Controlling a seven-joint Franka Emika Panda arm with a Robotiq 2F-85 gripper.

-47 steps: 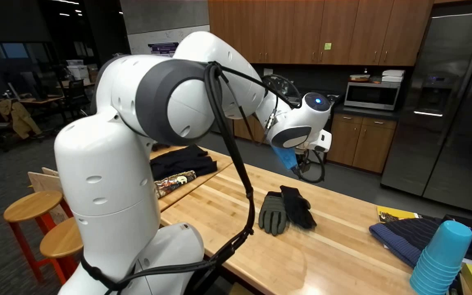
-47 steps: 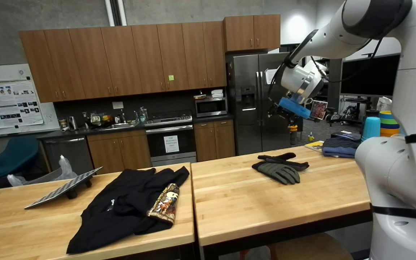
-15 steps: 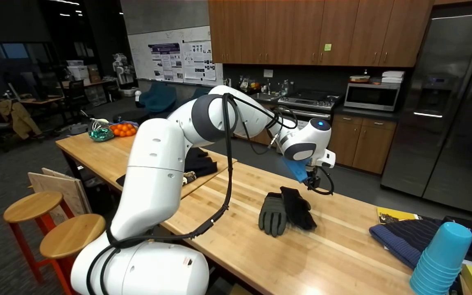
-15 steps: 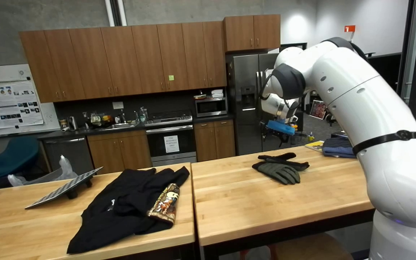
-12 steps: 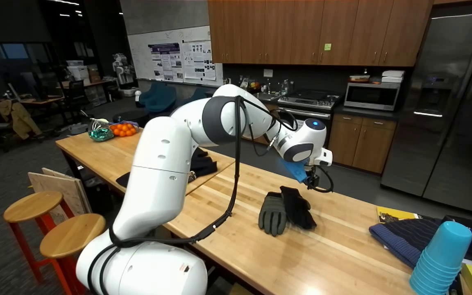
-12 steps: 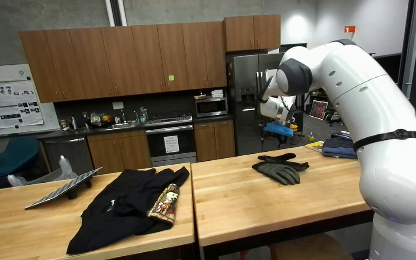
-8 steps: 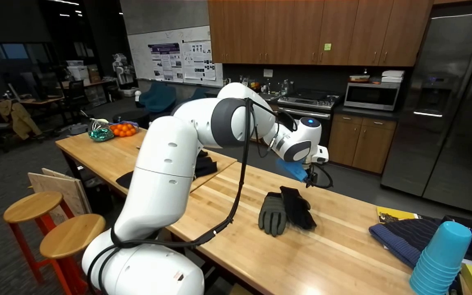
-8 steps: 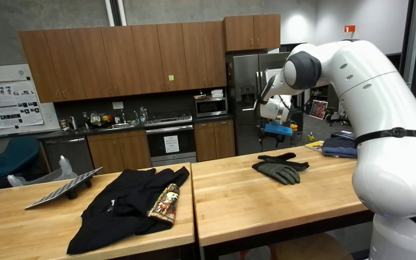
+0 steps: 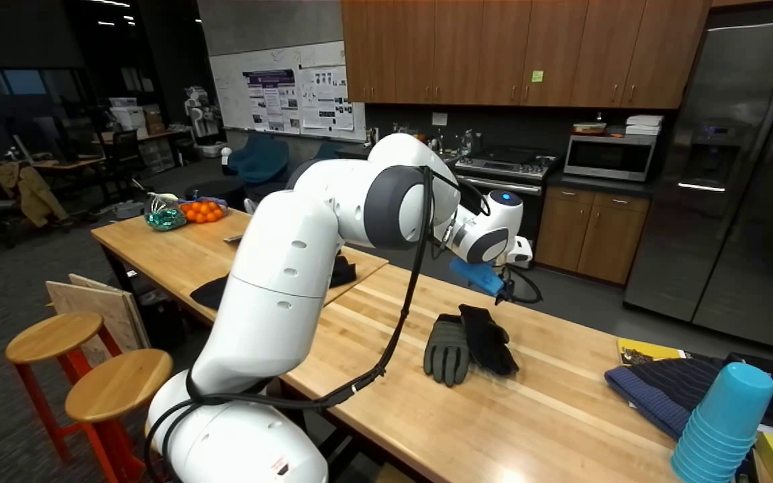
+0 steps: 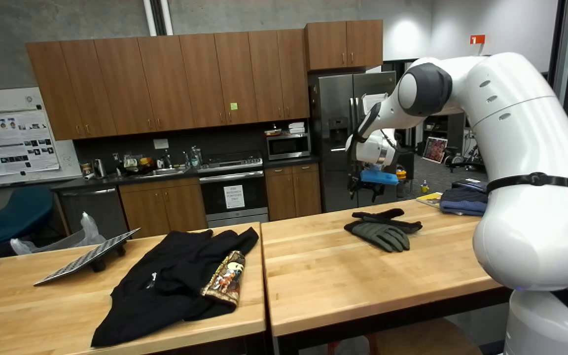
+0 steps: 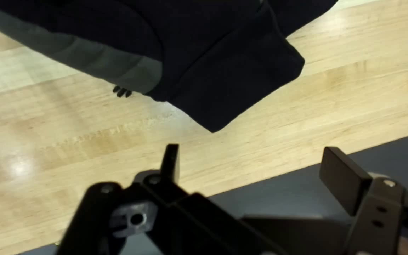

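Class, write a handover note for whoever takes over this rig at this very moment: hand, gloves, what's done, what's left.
Hand: open, holding nothing, near the black glove at its cuff end, not touching it.
Gloves: the black glove and the olive-grey glove lie close together on the wooden table.
Done: the hand stands open close to the gloves.
Left: any handling of the gloves; neither is gripped yet.

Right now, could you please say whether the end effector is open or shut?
The end effector is open: the wrist view shows its fingers apart, nothing between.
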